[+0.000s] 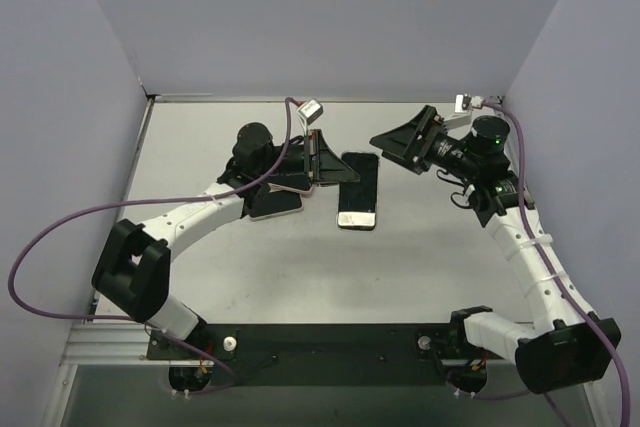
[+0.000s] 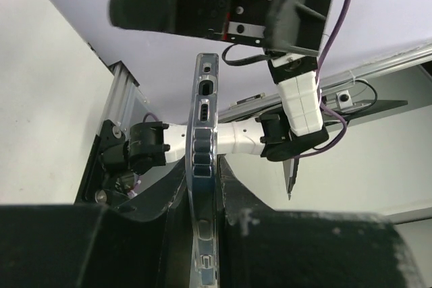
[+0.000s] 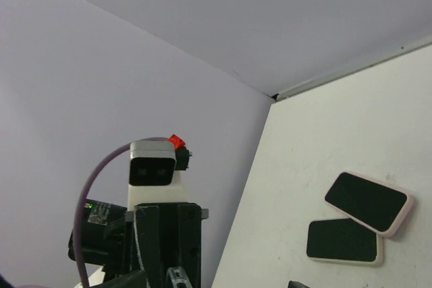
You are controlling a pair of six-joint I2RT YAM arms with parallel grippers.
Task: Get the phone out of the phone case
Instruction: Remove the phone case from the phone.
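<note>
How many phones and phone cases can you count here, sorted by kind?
Cased phones lying flat: 2, the pink-cased phone and the cream-cased phone
Black phone in a clear case, clamped edge-on in the left gripper: 1
Total: 3

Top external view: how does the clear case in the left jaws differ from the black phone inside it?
The clear case is on the outside, while the black phone sits inside it. The case is clamped in the left gripper; the phone is held there with it. The case is see-through with side cut-outs; the phone is opaque and glossy. Both are held up above the table, one inside the other.
</note>
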